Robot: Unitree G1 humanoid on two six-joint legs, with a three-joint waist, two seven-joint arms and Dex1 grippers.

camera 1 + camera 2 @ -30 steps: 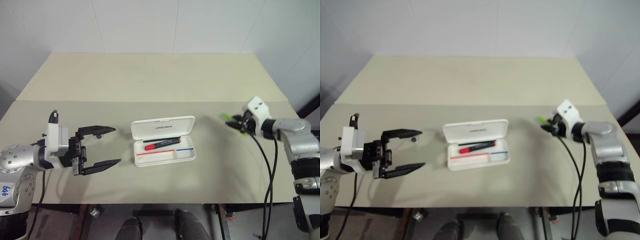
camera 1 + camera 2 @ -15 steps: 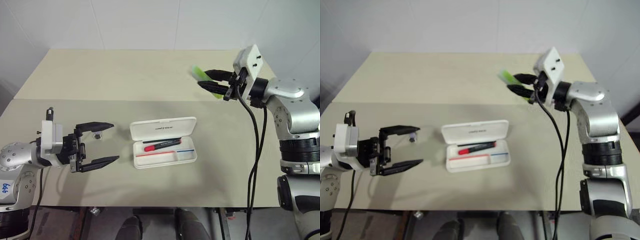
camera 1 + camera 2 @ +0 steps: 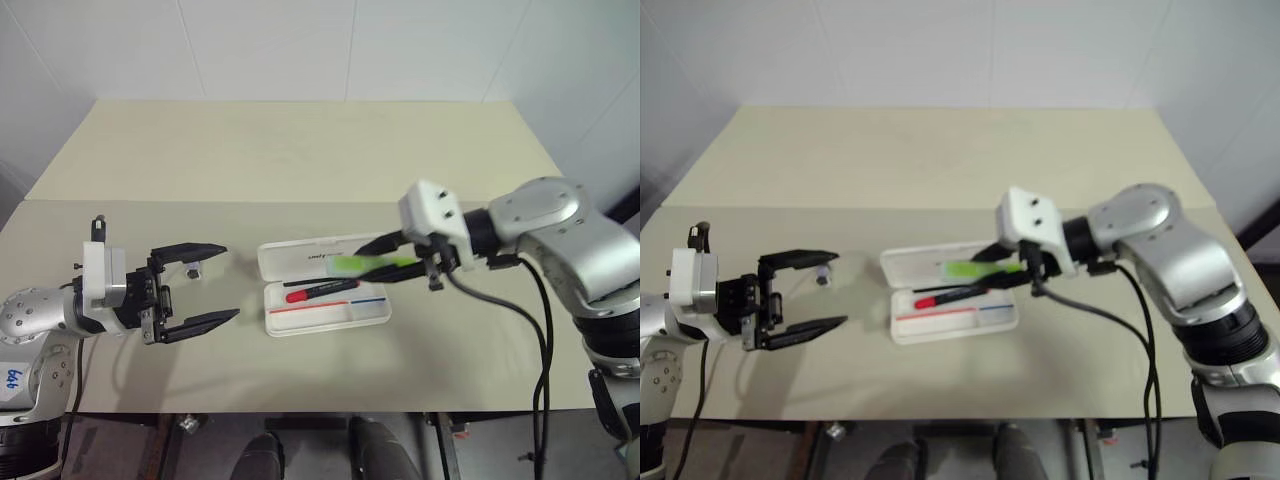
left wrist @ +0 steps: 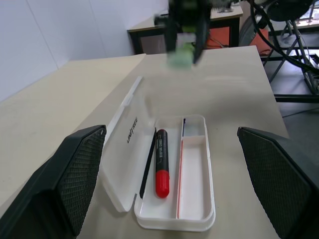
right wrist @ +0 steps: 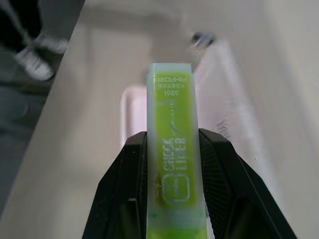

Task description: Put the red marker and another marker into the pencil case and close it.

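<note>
Right gripper point(image 3: 400, 264) is clamped on the lime-green highlighter point(image 3: 362, 265), fingers pressed against its two flat sides, the free end sticking out well past the fingertips. Judged reason for that grip: the overhang lets the free end reach into the tray before the fingers meet the case wall. The gripper hangs above the open pencil case point(image 3: 372, 314), over the lid-and-hinge side, pointing toward the robot's left and tilted downward. The highlighter is clear of the case, touching nothing but the fingers.

Below and just ahead of the right gripper's fingertips lies the red marker point(image 3: 322, 291), already in the tray's long compartment, lengthwise, red barrel toward the robot's left and black end toward its right. A thin black pen-like item lies alongside it on the lid side; I cannot tell what it is. The lid stands tilted back on its hinge, which leaves the tray open from above.

Left gripper point(image 3: 200, 295) stands spread wide and empty, level, pointing at the case's short end from well apart. Judged purpose: waiting to steady or close the case.

Count: one highlighter, one red marker, one thin black item, one case, two grippers. Insertion of the second marker and closing of the lid are not yet done.
</note>
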